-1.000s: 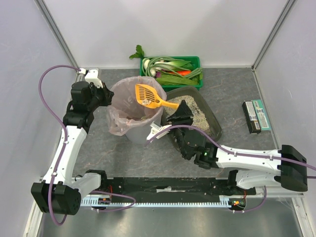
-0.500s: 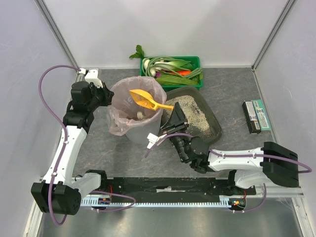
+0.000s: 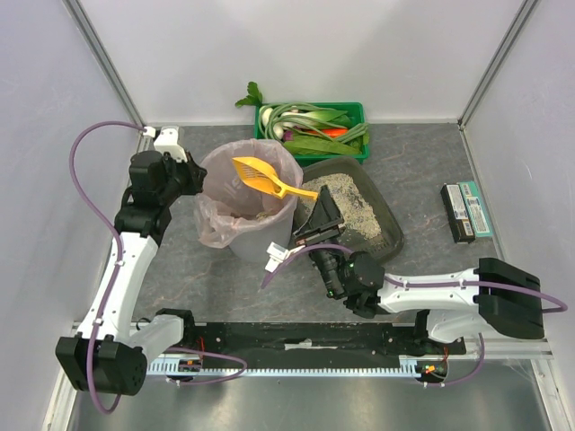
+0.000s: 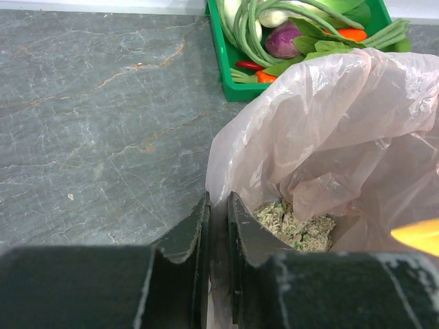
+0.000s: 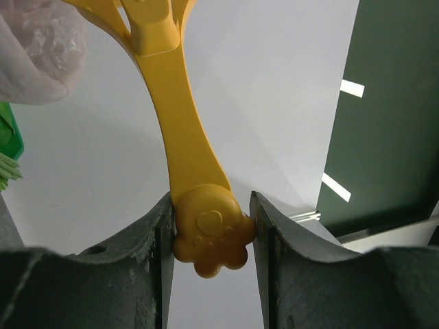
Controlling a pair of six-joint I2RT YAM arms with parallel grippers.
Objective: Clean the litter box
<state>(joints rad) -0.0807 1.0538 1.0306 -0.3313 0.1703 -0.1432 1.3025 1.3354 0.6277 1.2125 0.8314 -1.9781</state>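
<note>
The dark grey litter box (image 3: 388, 235) with pale beige litter lies right of the round grey bin (image 3: 247, 241) with its pink liner (image 3: 220, 171). My right gripper (image 3: 318, 198) is shut on the paw-shaped handle end (image 5: 210, 236) of a yellow slotted scoop (image 3: 256, 173), holding its head over the bin's mouth. My left gripper (image 3: 199, 176) is shut on the liner's left rim (image 4: 218, 226). In the left wrist view, clumped litter (image 4: 295, 223) lies in the bottom of the liner.
A green crate of vegetables (image 3: 312, 128) stands at the back, just behind the litter box. A flat black and teal box (image 3: 467, 211) lies at the right. The grey stone tabletop (image 3: 180, 260) is walled by white panels.
The scoop head has tipped and moved slightly left over the bin; the clump it carried a second ago is gone from it. The right arm has risen slightly. The left arm holds still.
</note>
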